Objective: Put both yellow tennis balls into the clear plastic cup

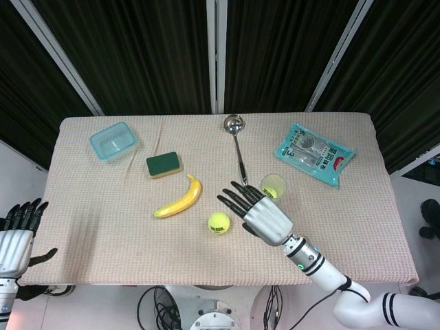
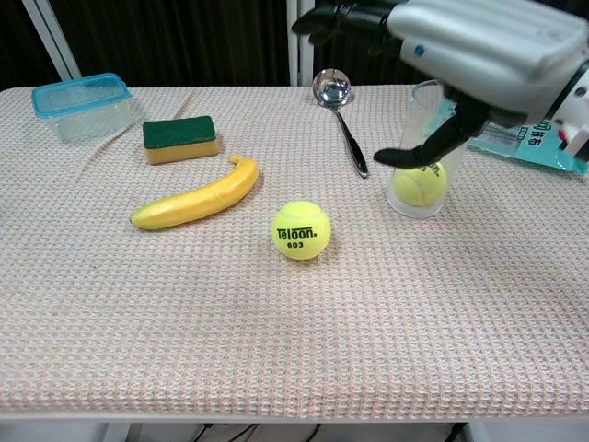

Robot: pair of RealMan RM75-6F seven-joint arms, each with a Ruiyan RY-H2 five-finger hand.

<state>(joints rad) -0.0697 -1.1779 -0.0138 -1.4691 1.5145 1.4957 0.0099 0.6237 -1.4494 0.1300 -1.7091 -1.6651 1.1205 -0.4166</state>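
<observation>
One yellow tennis ball (image 2: 419, 184) lies in the bottom of the clear plastic cup (image 2: 422, 152), which stands upright; from above the same ball (image 1: 273, 183) shows inside the cup (image 1: 273, 185). The other tennis ball (image 1: 218, 222) (image 2: 301, 230) rests on the cloth near the middle. My right hand (image 1: 258, 213) (image 2: 442, 51) hovers open, fingers spread, between the cup and the loose ball, above the table. My left hand (image 1: 17, 234) hangs open off the table's left edge.
A banana (image 1: 179, 198) lies left of the loose ball, with a green sponge (image 1: 163, 165) and a blue container (image 1: 113, 141) behind it. A metal ladle (image 1: 238, 150) lies behind the hand. A teal packet (image 1: 315, 154) sits right of the cup.
</observation>
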